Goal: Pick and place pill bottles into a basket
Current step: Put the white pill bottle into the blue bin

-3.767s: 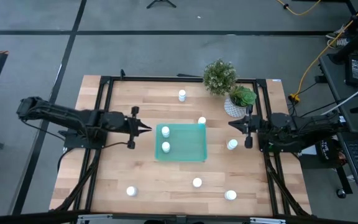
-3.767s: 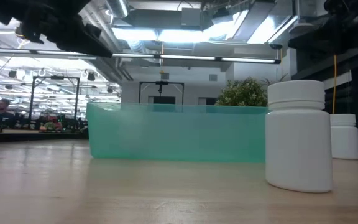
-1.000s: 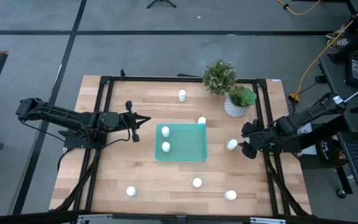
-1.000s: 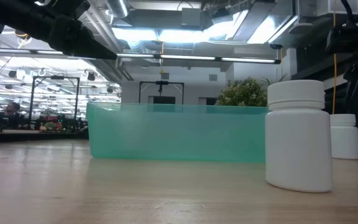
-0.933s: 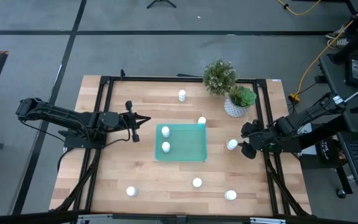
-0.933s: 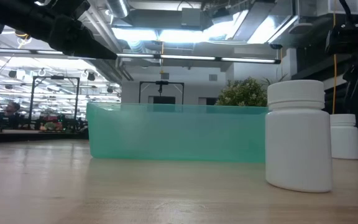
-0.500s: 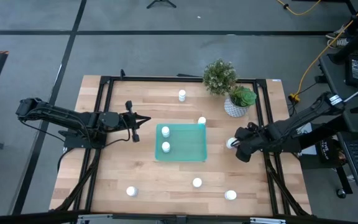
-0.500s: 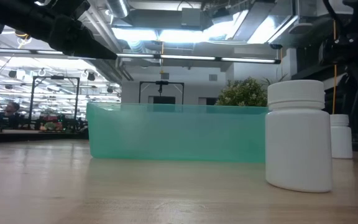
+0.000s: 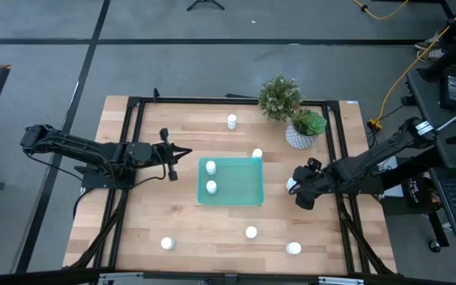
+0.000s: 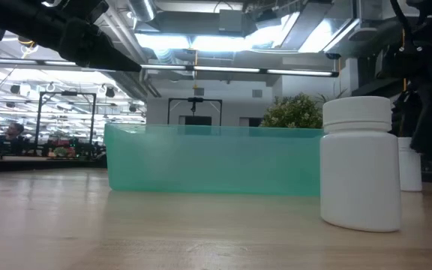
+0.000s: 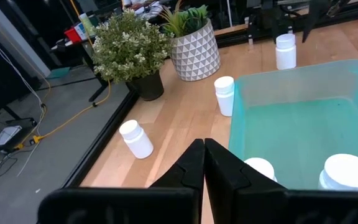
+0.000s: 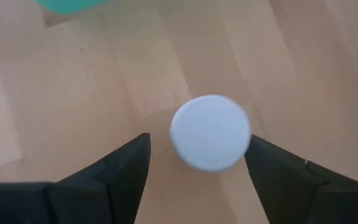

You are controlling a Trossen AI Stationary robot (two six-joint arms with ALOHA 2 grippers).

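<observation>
Several white pill bottles stand upright on their bases on the wooden table. Two, one (image 9: 210,166) and another (image 9: 210,187), stand inside the teal basket (image 9: 240,194). A third (image 9: 257,153) is by the basket's far right corner. My right gripper (image 12: 197,142) is open above a bottle (image 12: 210,132) right of the basket (image 9: 291,184), pointing down, one finger on each side of its cap. I see no touch. My left gripper (image 9: 182,152) is shut, raised left of the basket (image 11: 303,118), with nothing in it.
Two potted plants, one (image 9: 279,96) and another (image 9: 305,127), stand at the far right. Loose bottles stand at the far side (image 9: 232,120) and near the front edge (image 9: 251,232), (image 9: 294,248), (image 9: 168,244). In the low view one bottle (image 10: 360,161) looms close.
My right gripper has moved down, from beside the bottle right of the basket to over it, and its fingers now stand on either side of the cap. The bottle has stayed in place.
</observation>
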